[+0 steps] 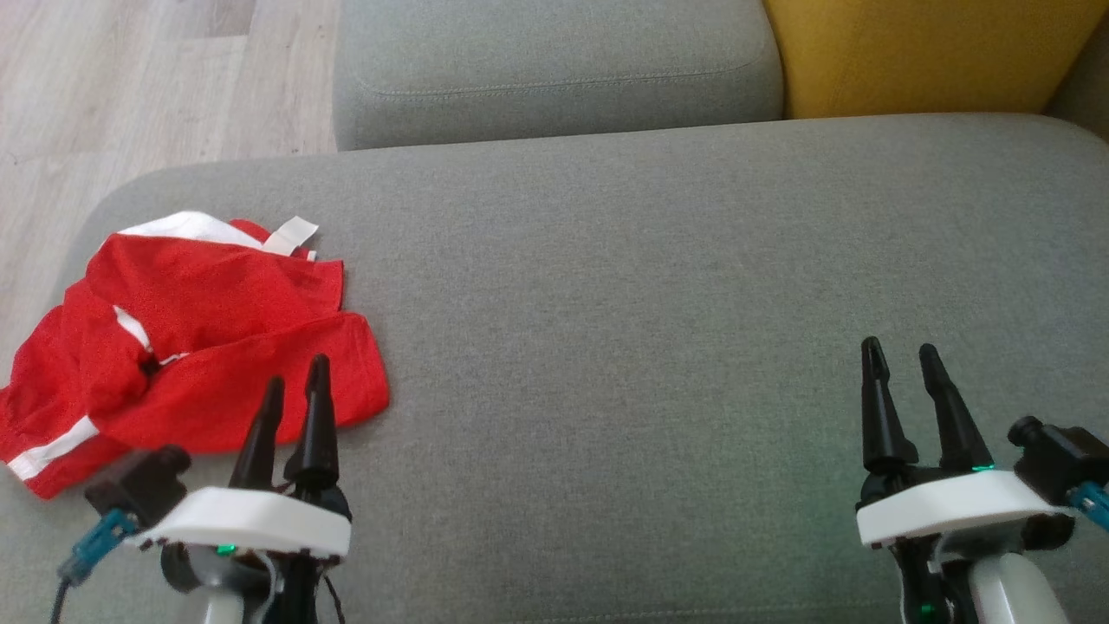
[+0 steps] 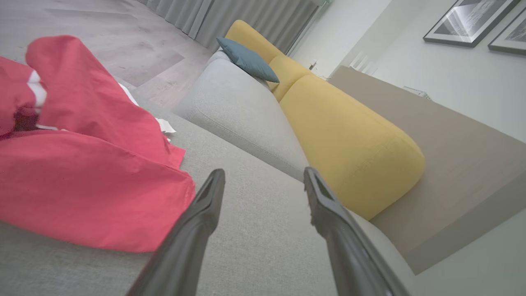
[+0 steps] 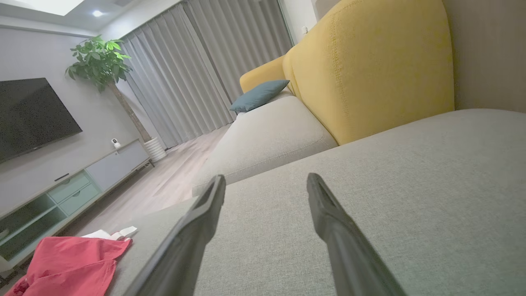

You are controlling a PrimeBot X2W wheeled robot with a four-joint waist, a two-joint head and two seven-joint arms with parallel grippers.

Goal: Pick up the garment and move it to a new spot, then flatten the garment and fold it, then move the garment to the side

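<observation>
I note the crumpled red garment (image 1: pixel 199 338) lies just ahead-left of my left gripper (image 1: pixel 297 377), fingers apart and empty; right gripper (image 1: pixel 901 355), also spread, sits well apart.

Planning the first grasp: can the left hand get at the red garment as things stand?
Probably yes. The left hand is open and sits right by the near edge of the red garment, with nothing between them on the grey cushion.
</observation>
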